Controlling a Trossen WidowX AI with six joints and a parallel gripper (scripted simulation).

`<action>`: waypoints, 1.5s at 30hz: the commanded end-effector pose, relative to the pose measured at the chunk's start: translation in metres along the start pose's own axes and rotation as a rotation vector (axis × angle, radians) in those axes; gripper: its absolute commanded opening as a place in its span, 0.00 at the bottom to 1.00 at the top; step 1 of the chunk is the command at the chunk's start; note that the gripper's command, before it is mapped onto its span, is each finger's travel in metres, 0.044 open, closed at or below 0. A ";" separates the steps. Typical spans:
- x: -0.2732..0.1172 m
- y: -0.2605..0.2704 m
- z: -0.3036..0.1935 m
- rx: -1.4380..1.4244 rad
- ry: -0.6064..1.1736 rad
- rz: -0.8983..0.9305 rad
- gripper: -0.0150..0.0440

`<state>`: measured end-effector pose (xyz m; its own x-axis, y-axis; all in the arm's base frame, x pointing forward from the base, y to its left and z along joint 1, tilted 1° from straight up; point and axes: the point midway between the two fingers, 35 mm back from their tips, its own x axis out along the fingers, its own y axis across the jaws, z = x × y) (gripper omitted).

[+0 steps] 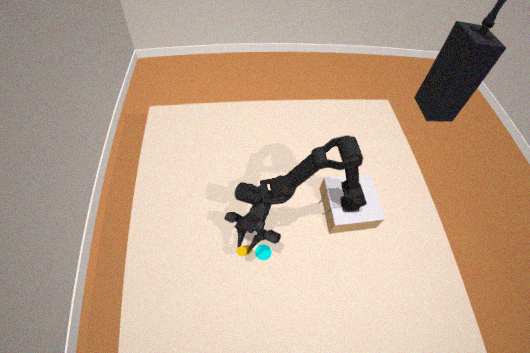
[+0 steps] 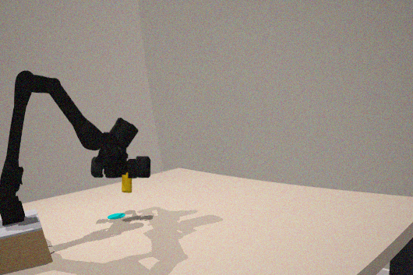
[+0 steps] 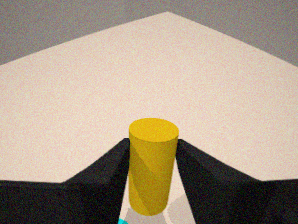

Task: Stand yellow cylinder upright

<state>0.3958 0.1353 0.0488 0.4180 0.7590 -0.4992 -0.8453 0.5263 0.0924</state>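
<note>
The yellow tall cylinder (image 1: 242, 251) (image 2: 126, 184) (image 3: 152, 170) is held in the air, close to upright, well above the table top. My gripper (image 1: 245, 249) (image 3: 152, 144) is shut on it, one finger on each side near its upper end; in the exterior view the fingertips are hidden. The cyan circle (image 1: 263, 252) (image 2: 116, 216) lies flat on the table. It is just right of the cylinder in the top view and below and slightly left of it in the exterior view. Only a sliver of the circle (image 3: 122, 221) shows at the bottom of the wrist view.
The arm's base stands on a white-topped block (image 1: 355, 217) (image 2: 23, 253) on the pale table (image 1: 200, 305) (image 2: 292, 230). The arm's shadow falls over the table around the circle. A dark pillar (image 1: 457, 75) stands beyond the table at the back right in the top view.
</note>
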 end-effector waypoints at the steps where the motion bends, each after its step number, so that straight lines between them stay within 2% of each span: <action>1: -0.002 0.001 -0.001 0.004 -0.022 0.008 0.43; 45: -0.032 0.016 -0.003 -0.057 -0.253 0.071 0.43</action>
<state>0.3708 0.1189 0.0627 0.4267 0.8619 -0.2741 -0.8862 0.4589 0.0635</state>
